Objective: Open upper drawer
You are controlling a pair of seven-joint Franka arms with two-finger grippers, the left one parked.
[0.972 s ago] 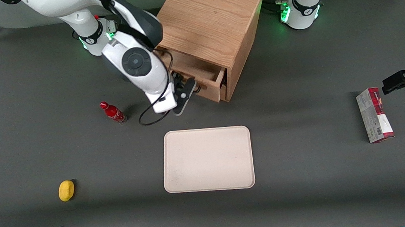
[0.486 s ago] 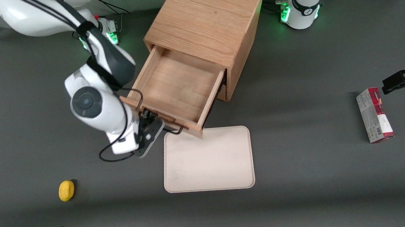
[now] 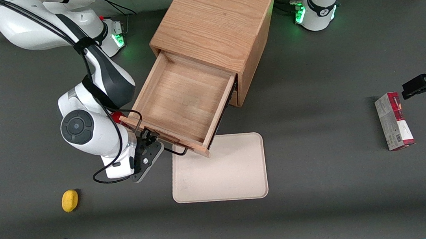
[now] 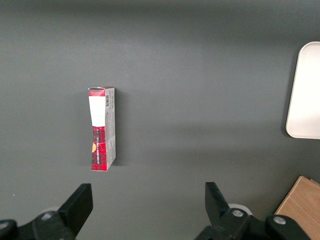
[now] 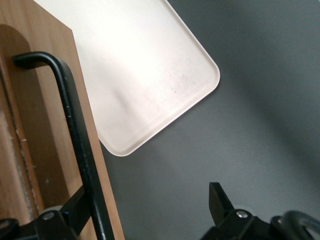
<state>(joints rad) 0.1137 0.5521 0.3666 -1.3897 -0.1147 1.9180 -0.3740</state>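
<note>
Projecting from the oak cabinet [image 3: 222,23] near the table's edge farthest from the front camera, the upper drawer [image 3: 181,99] stands pulled well out, its tray bare. Its travel axis runs diagonally toward the front camera and the working arm's end; the black bar handle [image 5: 75,130] lies crosswise to that. The drawer's front corner overhangs the beige tray [image 3: 222,170] at mid-table. The gripper [image 5: 145,217] sits at the handle, fingers spread wide, one finger [image 5: 82,207] touching the bar, gripping nothing. Dark tabletop [image 3: 324,202] nearer the camera lies open.
</note>
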